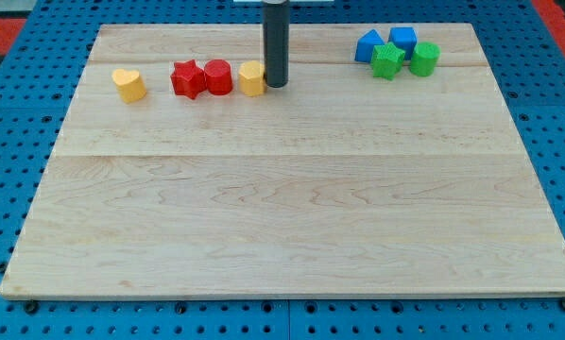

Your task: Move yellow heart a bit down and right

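Observation:
The yellow heart (pixel 128 84) lies near the view's top left of the wooden board (pixel 292 217). My tip (pixel 277 83) stands far to its right, touching or almost touching the right side of a second yellow block (pixel 252 78). A red star-like block (pixel 187 78) and a red cylinder (pixel 218 76) sit side by side between the heart and that yellow block.
At the view's top right a cluster holds two blue blocks (pixel 368 45) (pixel 402 40), a green star-like block (pixel 387 60) and a green cylinder (pixel 424 59). A blue perforated table (pixel 18 142) surrounds the board.

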Robot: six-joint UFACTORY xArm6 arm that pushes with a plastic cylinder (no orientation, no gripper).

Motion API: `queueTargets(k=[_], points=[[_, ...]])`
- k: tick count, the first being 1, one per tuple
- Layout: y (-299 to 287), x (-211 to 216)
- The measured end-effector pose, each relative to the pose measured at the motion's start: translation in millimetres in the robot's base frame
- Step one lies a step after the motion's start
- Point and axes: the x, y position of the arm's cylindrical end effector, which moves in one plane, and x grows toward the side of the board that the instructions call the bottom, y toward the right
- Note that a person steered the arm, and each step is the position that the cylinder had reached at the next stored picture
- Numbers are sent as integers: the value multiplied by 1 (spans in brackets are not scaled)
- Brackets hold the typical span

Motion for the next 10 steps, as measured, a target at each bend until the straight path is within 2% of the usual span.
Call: queueTargets(k=[1,2,3,4,5,6,7,8,9,10], points=[[2,20],[-45,87],[-152,119],[-288,119],[-288,119],[-282,80],[-288,16],[-252,-13],[-205,-20],[-201,8]])
